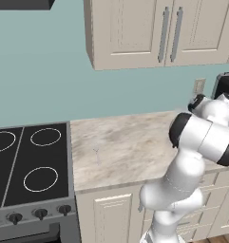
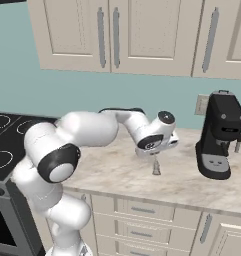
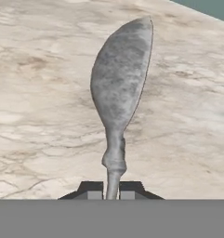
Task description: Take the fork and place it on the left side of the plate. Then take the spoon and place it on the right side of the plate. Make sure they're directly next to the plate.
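**Hand clamped on the spoon's handle above the marble surface**

In the hand view the spoon (image 3: 119, 93) stands straight up from between the two dark fingertips (image 3: 91, 189), which sit close together with the thin handle pinched between them. The spoon is mottled grey with a dull metallic look: a long oval bowl, seen partly edge-on so that it tapers to a point at the far end, narrowing into a slim neck with a small knobbly swelling just above the grip. Behind it lies the beige veined surface (image 3: 39, 93).

In the right base view the hand (image 2: 155, 159) points down over the surface (image 2: 117, 175), and the spoon (image 2: 156, 168) hangs from it as a small grey sliver, its lower end at or just above the stone; contact cannot be told. A black coffee machine (image 2: 219, 135) stands to the right, well apart from the hand, near the wall.

In the left base view a slim pale fork (image 1: 96, 154) lies on the left part of the surface (image 1: 125, 142), near the black stove (image 1: 30, 166), with its tined head toward the far side.
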You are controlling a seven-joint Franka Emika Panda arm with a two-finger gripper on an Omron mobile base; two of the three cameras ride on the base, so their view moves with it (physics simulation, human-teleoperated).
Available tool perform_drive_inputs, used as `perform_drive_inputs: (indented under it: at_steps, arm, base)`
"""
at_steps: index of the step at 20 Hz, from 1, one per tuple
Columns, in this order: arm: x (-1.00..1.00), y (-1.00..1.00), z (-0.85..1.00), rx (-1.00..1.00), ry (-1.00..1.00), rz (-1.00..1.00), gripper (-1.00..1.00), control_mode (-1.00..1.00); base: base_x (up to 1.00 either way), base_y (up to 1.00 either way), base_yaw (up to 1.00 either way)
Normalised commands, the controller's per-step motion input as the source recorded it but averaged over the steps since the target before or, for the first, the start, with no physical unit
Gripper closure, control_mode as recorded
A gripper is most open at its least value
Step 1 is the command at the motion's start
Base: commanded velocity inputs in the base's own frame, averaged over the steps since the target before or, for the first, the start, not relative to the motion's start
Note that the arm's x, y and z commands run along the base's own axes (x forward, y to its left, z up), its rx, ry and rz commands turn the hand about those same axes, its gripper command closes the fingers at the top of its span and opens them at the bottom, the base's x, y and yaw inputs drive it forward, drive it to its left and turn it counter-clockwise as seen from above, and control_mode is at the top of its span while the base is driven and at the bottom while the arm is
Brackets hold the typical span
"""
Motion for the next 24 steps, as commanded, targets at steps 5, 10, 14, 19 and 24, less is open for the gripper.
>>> perform_drive_inputs:
  at_steps: [5, 10, 14, 19, 24]
  arm:
    - [-0.31, 0.35, 0.89, 0.0, 0.0, 0.05, 1.0, -1.0]
    - [-0.4, 0.42, 0.61, 0.0, 0.0, 0.04, 1.0, -1.0]
    - [-0.58, 0.53, 0.05, -0.06, 0.0, 0.07, 1.0, -1.0]
    - [-0.48, 0.47, 0.03, -0.09, -0.03, 0.11, 1.0, -1.0]
    - [-0.04, 0.08, 0.06, -0.01, -0.02, 0.03, 1.0, 1.0]
  base:
    - [0.0, 0.0, 0.0]
    - [0.0, 0.0, 0.0]
    - [0.0, 0.0, 0.0]
    - [0.0, 0.0, 0.0]
    - [-0.08, 0.27, 0.17]
